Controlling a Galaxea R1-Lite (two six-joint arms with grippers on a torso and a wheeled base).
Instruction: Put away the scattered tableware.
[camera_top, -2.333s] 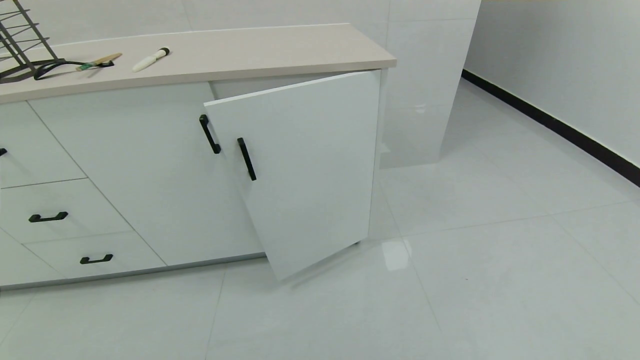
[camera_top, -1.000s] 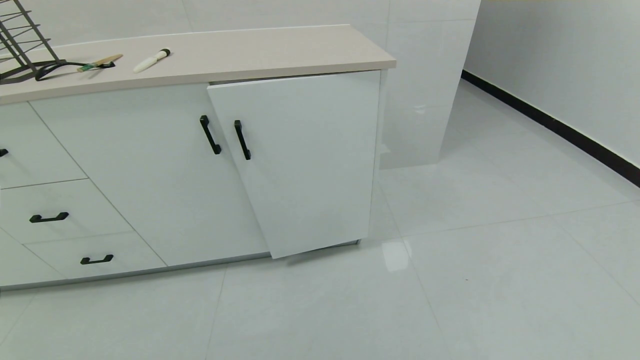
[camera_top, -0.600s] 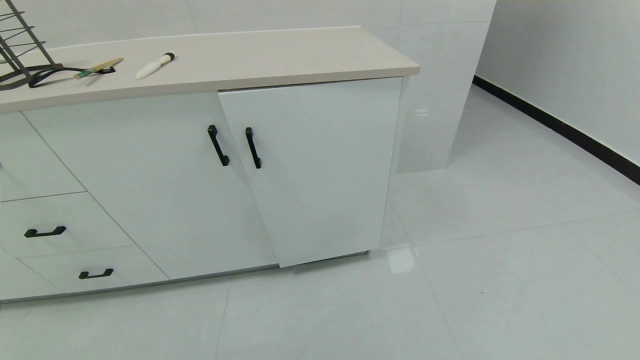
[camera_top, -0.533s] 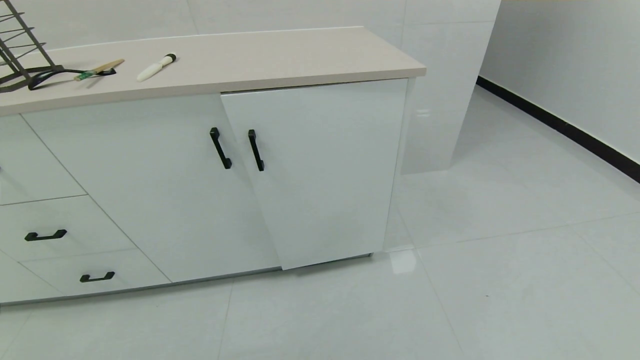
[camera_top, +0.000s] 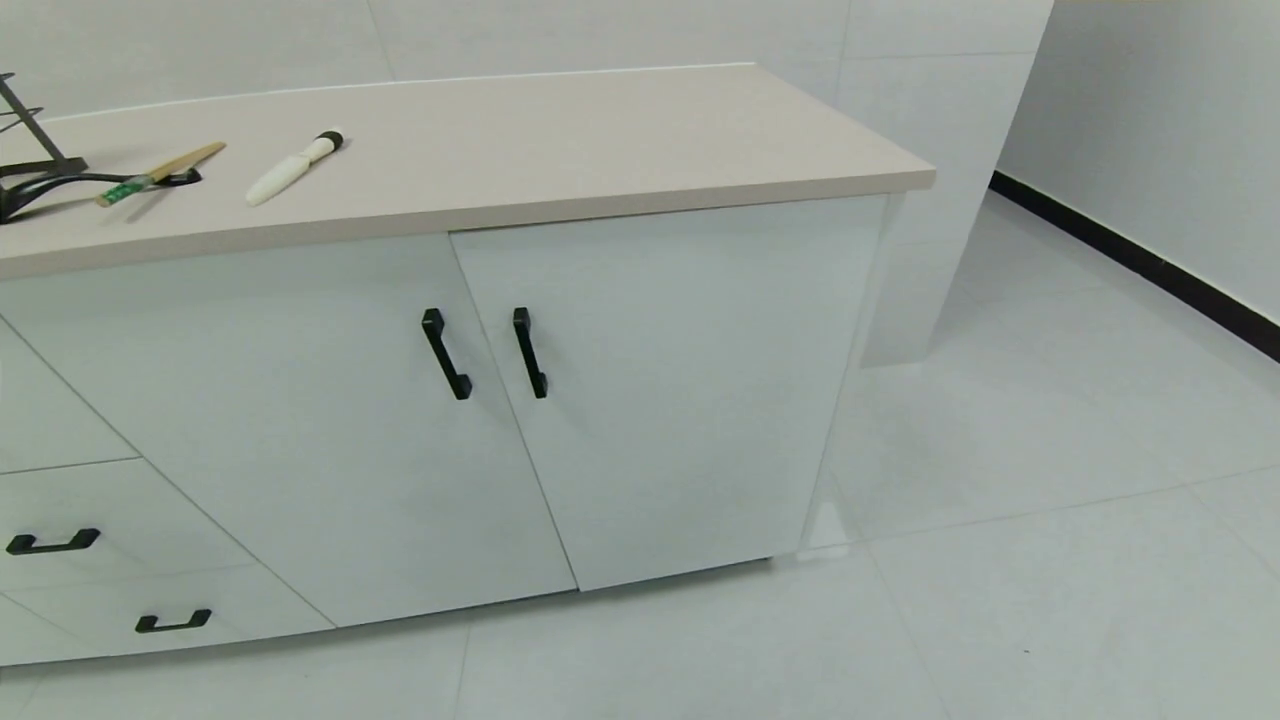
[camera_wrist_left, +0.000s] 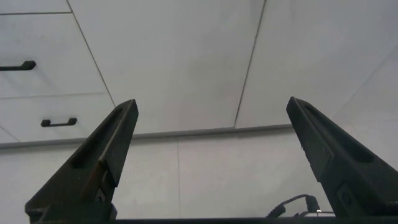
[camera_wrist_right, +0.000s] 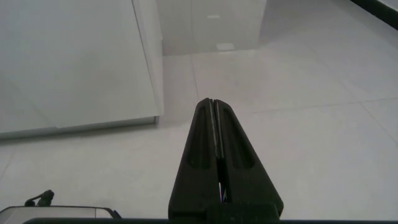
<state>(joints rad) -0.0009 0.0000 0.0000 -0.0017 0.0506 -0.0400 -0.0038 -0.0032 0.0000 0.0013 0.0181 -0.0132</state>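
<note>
Now down low, the left gripper (camera_wrist_left: 211, 106) had its fingers spread, and the right gripper (camera_wrist_right: 213, 102) had them pressed together. Past them, the cupboard door (camera_top: 680, 380) was shut. Far left on the counter (camera_top: 600, 130) lay a white tool (camera_top: 293, 167), likely the next thing to grab.

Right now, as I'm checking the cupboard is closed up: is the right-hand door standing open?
No, the right-hand door sits flush with the left door beneath the counter.

My left gripper (camera_wrist_left: 211, 107) and right gripper (camera_wrist_right: 213, 106) are black, as are the handles (camera_top: 446, 354) on the plain white cabinet doors (camera_top: 680, 380) under a beige countertop (camera_top: 600, 130) with a cream, black-tipped utensil (camera_top: 292, 168).
</note>
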